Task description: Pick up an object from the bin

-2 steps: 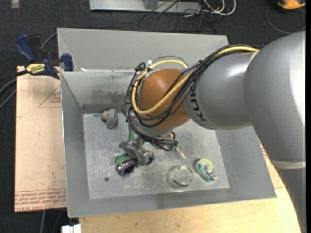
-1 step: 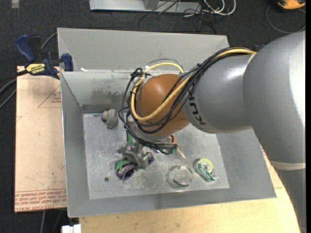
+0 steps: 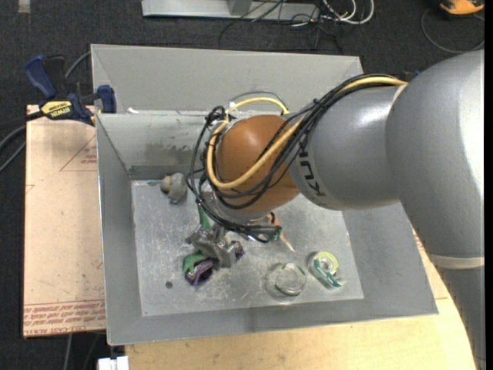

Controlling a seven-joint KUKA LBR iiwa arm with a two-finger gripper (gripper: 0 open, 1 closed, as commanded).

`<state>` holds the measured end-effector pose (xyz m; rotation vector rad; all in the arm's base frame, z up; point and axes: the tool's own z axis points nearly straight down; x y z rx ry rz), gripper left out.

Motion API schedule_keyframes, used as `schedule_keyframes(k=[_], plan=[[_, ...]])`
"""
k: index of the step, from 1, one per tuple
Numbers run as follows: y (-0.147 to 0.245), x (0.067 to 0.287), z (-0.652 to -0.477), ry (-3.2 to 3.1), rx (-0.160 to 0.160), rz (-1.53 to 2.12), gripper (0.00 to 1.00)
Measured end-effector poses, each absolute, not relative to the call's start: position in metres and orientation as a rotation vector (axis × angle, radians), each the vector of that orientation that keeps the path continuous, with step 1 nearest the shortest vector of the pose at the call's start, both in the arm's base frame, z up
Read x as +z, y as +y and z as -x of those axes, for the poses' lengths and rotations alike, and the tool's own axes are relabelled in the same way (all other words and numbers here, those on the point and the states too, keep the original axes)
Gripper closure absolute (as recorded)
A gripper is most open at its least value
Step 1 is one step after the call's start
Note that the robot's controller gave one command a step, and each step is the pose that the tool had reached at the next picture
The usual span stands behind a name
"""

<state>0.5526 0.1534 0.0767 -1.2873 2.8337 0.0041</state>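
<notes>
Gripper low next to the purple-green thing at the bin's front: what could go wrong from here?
1. The gripper sits close beside the purple and green thing, off to one side of it; a grasp may push it away instead of catching it.
2. The looped cables on the wrist hang low over small clutter behind the gripper and could snag it.

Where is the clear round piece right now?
In the camera view, the clear round piece lies low on the bin floor, right of the gripper and just left of the green-and-white roll.
</notes>
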Motion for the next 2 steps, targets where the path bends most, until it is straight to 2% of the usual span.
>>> schedule_keyframes(k=[1, 2], plan=[[0.161, 0.077, -0.550, 2.674, -0.011, 1.576, 1.00], [0.149, 0.077, -0.544, 2.583, -0.001, 1.697, 1.00]])
